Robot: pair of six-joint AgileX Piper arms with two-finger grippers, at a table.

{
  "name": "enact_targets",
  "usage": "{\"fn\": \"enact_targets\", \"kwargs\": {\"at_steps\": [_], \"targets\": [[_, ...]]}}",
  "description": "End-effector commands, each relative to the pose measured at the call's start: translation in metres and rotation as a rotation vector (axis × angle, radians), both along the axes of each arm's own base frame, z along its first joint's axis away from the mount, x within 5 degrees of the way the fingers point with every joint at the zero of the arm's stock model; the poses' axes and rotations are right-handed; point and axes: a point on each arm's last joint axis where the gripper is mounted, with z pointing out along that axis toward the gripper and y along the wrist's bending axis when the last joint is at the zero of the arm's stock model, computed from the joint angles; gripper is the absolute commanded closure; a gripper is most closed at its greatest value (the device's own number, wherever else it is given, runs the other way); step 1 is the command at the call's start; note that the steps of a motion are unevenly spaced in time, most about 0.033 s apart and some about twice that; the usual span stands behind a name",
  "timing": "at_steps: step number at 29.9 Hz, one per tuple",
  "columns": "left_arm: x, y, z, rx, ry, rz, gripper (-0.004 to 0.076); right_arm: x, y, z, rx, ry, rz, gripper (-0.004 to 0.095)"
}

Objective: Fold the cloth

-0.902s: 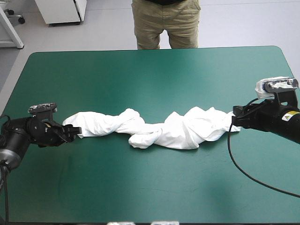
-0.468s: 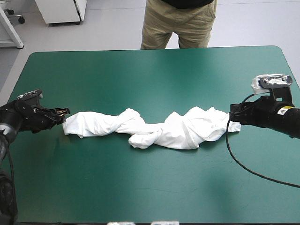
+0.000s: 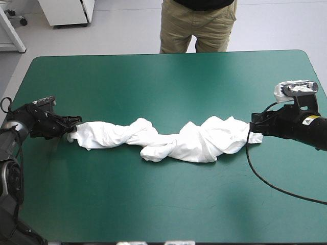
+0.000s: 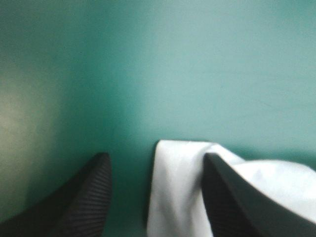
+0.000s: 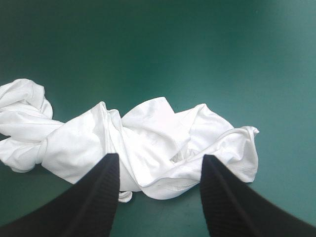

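Worktop [image 3: 163,76] under a plain teal-green cover, flat and unmarked, bearing nothing but the task's thing. The white short-sleeved fabric T-shirt [image 3: 173,143] lies across the middle of the worktop as one long twisted rope running from the left side to the right, with a knotted bulge near its centre and thicker crumpled folds toward the right; it is well apart from the near and far edges. No fold has been made. Drawn out in a line like this, the garment probably has to be untwisted and spread flat before any folding. The black two-finned left claw [image 3: 71,124] sits low at the shirt's left end with its fingers [image 4: 84,197] standing apart. A flat tongue of cloth lies between them, touching one finger, not pinched. The black two-finned right claw [image 3: 254,127] is at the opposite end, likewise spread, the crumpled right end lying well below it, not between its fins. One claw at each end suggests that both ends are to be seized together and pulled taut.
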Motion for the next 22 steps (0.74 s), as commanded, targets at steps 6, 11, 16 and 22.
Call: {"fn": "enact_targets", "kwargs": {"at_steps": [6, 11, 16, 22], "targets": [[0.002, -0.022, -0.007, -0.042, 0.028, -0.05, 0.0731, 0.0, -0.001, 0.014, 0.024, -0.08, -0.019, 0.0469], [0.001, -0.022, -0.003, -0.041, 0.027, -0.068, 0.0733, -0.001, -0.007, 0.01, -0.049, -0.05, -0.042, 0.0469], [-0.004, -0.023, 0.025, -0.015, -0.057, -0.085, 0.0733, 0.005, -0.014, -0.003, -0.109, 0.05, -0.097, 0.0467], [-0.012, -0.025, 0.054, 0.009, -0.15, -0.083, 0.0733, 0.042, -0.017, -0.036, -0.108, 0.178, -0.112, 0.0464]]}}
